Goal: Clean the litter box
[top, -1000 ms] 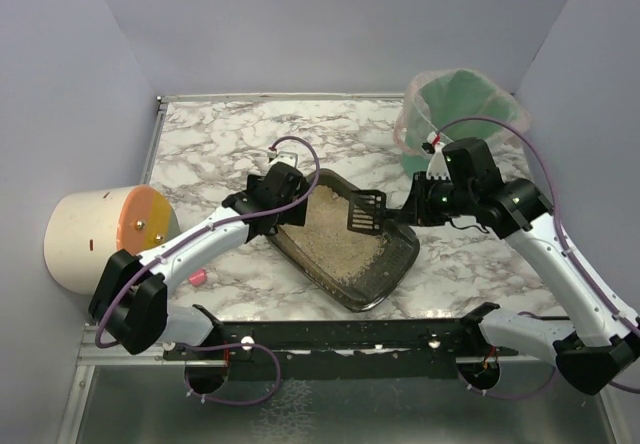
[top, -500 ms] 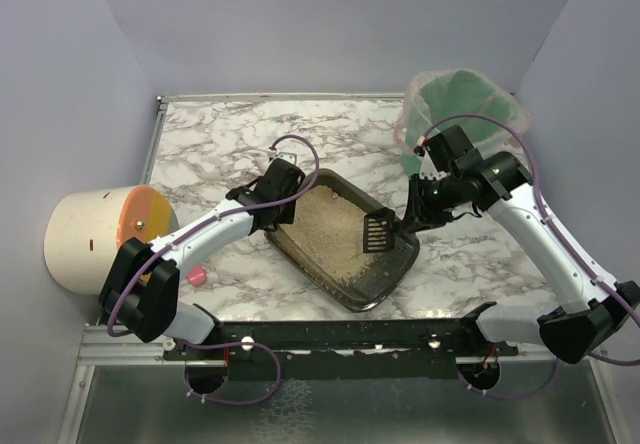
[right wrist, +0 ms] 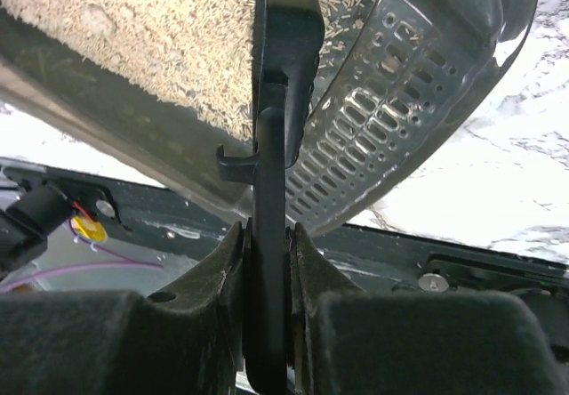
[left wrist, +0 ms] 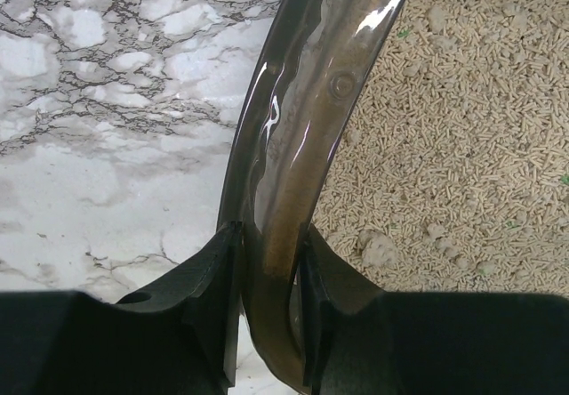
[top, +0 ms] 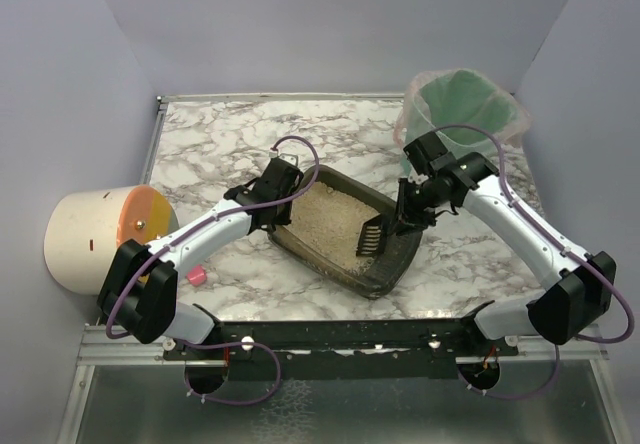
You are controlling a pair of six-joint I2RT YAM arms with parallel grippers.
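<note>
i find no word, number, brand or sign to read in any of my views: the litter box [top: 388, 270], the slotted scoop [top: 370, 236] and the green bucket [top: 460, 104] carry no legible marks.

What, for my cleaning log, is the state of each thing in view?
litter box: holds litter, rim clamped.
scoop: tilted, blade down inside the litter box.
left gripper: shut on the litter box rim.
right gripper: shut on the scoop handle.
green bin: upright, open, bag-lined.
</note>
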